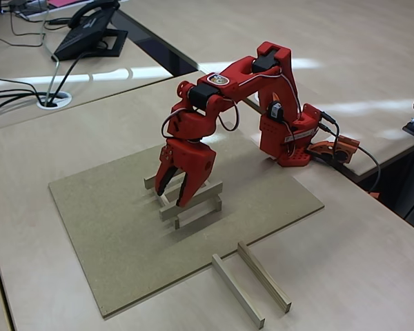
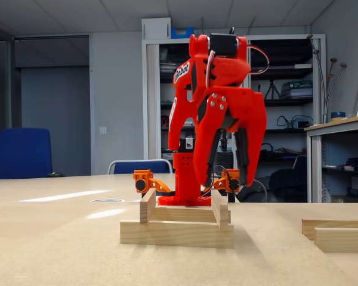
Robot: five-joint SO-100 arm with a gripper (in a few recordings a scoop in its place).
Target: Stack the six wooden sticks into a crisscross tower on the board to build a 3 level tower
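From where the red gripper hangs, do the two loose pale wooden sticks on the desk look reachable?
Probably yes: the red gripper hangs open above the tower, and the two pale wooden sticks lie uncovered beside the fibreboard, nothing between.

Arm (image 1: pixel 262 76) arched forward, hand (image 1: pixel 171 194) pointing down, fingers spread.

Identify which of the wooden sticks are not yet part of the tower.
The two sticks lying side by side on the pale desk, off the board. The other four are stacked crisscross on the board under the gripper.
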